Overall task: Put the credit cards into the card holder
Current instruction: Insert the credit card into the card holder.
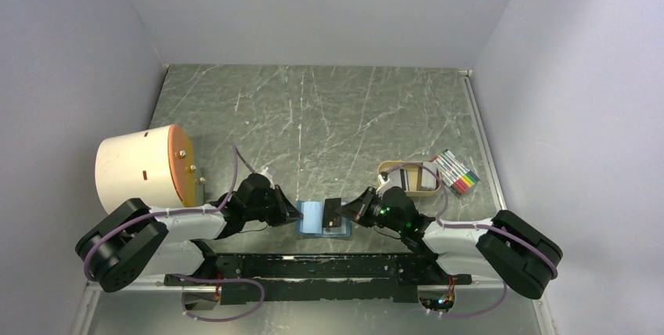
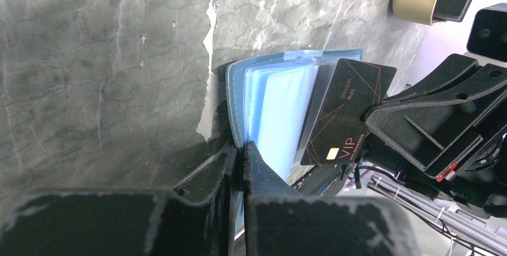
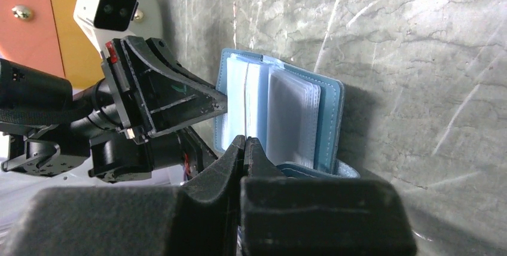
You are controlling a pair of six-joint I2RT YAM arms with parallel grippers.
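Card holder [image 1: 312, 217] sits open at lower centre, cover edge clamped in the closed left gripper [image 2: 241, 149]. Closed right gripper [image 3: 246, 143] pinches a black credit card [image 2: 347, 109], its corners all in view.

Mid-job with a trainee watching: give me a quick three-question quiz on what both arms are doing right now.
1. True or false: the card holder lies folded shut on the table.
2. What do the right fingers grip? A a marker, B a black card, C nothing.
3. Fill in: the left fingers are clamped on the edge of the ___.

Key: 1 false, it is open with its clear sleeves fanned. 2 B. 3 card holder.
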